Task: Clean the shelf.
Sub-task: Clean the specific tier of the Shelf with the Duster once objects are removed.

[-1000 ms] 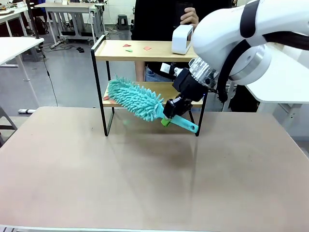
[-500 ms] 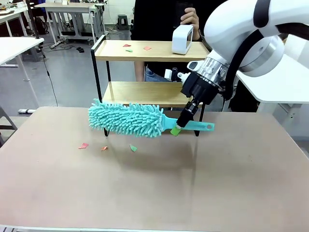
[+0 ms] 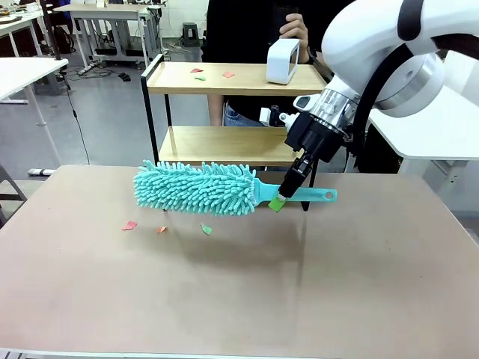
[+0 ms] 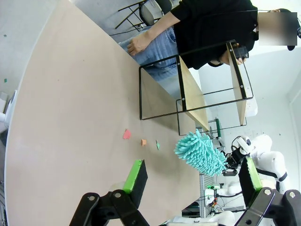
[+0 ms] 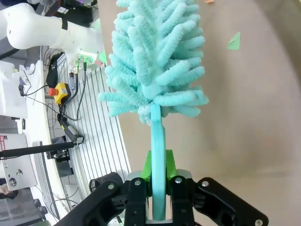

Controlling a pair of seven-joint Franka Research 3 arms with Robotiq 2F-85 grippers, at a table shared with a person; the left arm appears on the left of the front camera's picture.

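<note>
The shelf (image 3: pixel 224 78) stands at the table's far edge, two wooden boards in a black frame; it also shows sideways in the left wrist view (image 4: pixel 190 92). Small coloured scraps (image 3: pixel 212 73) lie on its top board. My right gripper (image 3: pixel 280 200) is shut on the handle of a teal fluffy duster (image 3: pixel 196 188), held level just above the table in front of the shelf's lower board. The right wrist view shows the duster (image 5: pixel 157 61) rising from the shut gripper (image 5: pixel 157 181). My left gripper (image 4: pixel 188 176) stands open over the table, holding nothing.
Three scraps (image 3: pixel 163 227) lie on the beige tabletop below the duster head. A white rounded box (image 3: pixel 282 61) sits on the shelf's top board at the right. A person stands behind the shelf, one hand (image 3: pixel 294 28) raised above it.
The duster swept off the lower board, out to the left and level above the table. Scraps fell from the lower board onto the tabletop.
</note>
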